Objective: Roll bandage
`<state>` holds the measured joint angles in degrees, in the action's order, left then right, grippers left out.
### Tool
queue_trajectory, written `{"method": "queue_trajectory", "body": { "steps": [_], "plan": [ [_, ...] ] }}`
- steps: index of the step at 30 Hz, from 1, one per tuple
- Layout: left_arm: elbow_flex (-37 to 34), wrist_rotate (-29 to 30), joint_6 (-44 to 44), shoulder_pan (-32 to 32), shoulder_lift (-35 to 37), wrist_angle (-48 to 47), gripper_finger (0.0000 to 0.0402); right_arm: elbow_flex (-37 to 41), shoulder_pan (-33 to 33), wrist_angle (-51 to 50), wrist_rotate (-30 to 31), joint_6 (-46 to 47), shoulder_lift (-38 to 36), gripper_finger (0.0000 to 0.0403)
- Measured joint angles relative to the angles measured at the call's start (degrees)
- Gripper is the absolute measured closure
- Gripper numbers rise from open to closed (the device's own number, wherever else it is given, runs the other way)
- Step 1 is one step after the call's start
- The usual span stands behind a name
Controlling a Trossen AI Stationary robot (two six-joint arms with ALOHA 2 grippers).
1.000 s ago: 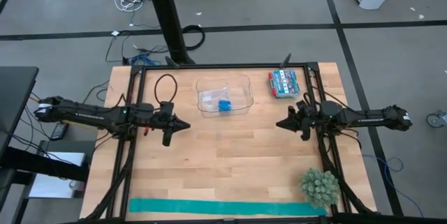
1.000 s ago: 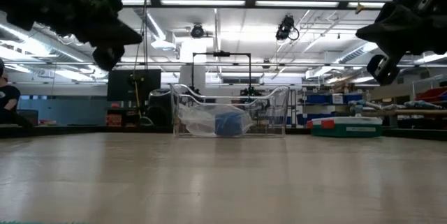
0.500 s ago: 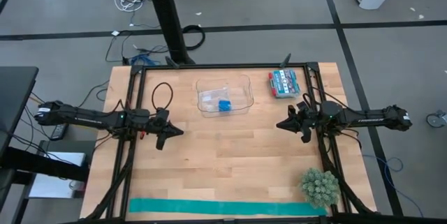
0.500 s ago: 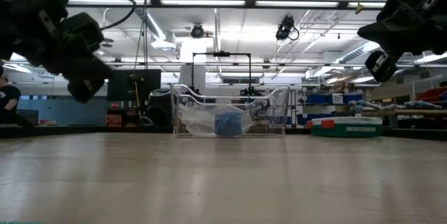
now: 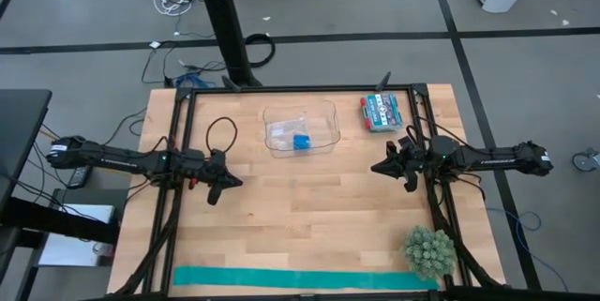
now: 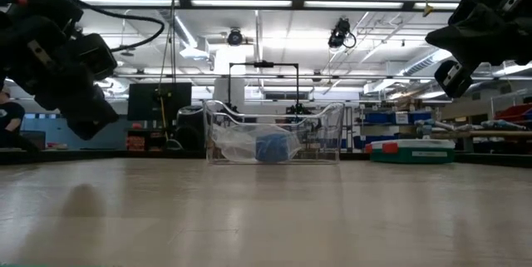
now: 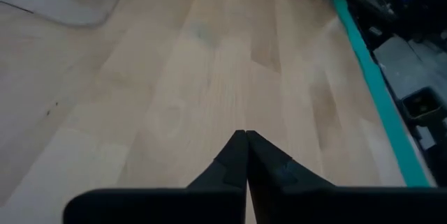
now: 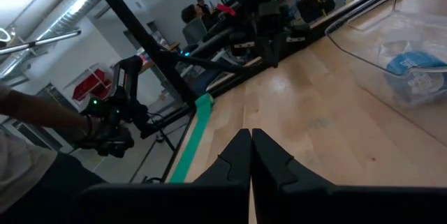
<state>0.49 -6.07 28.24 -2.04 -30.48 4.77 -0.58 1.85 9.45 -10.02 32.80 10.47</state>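
Left gripper (image 5: 229, 185), clenched and empty, has dropped lower and pulled back from the clear bin (image 5: 323, 113) over the past second. The bandage (image 5: 301, 141), apparently a blue roll, sits inside that bin. Right gripper (image 5: 378, 166), also clenched, stays raised. Rolling appears finished.

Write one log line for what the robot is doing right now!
left gripper: shut, above bare table | right gripper: shut, hovering | bandage: rolled, inside clear bin | teal strip: flat along near edge
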Motion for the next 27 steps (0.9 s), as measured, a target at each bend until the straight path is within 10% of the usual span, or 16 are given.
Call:
{"method": "queue_trajectory", "body": {
  "steps": [18,27],
  "plan": [
    [0.0,0.0,-1.0,0.0,0.2,3.4,0.0383,0.0,0.0,0.0,0.0,0.0,-0.9,0.0398],
    [0.0,0.0,-1.0,0.0,11.8,3.3,0.0383,0.1,0.0,0.0,0.0,0.0,-10.5,0.0402]
  ]
}}
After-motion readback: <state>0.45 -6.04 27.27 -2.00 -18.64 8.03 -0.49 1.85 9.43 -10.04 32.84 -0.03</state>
